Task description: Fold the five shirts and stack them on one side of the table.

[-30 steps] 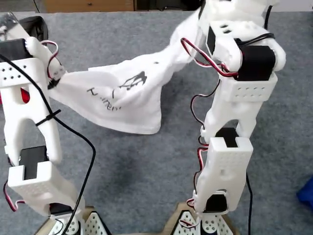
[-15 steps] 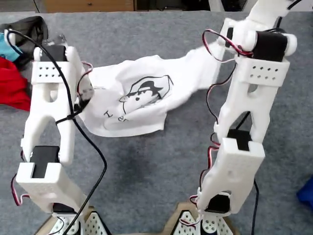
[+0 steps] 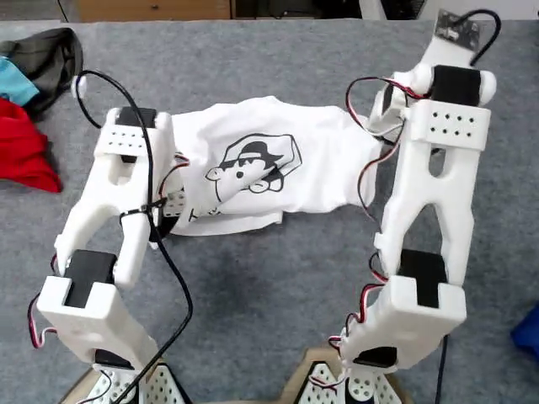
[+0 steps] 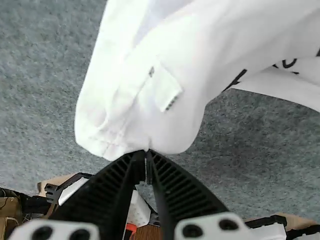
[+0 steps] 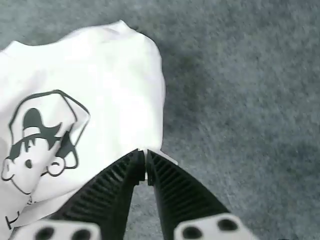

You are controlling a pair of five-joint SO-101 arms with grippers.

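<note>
Lowered flatter, the soft, limp shirt (image 3: 286, 164) lay clamped at its edges: left pincer (image 4: 146, 159) nine o'clock, right pincer (image 5: 145, 161) three.

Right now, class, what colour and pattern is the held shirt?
Shirt: white, with a black cartoon-face print; best in the high view.

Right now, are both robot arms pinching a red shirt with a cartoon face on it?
Not red. The shirt with the cartoon face, pinched by the left fingers and the right fingers, is white, as the high view shows. The red cloth lies apart, untouched.
</note>
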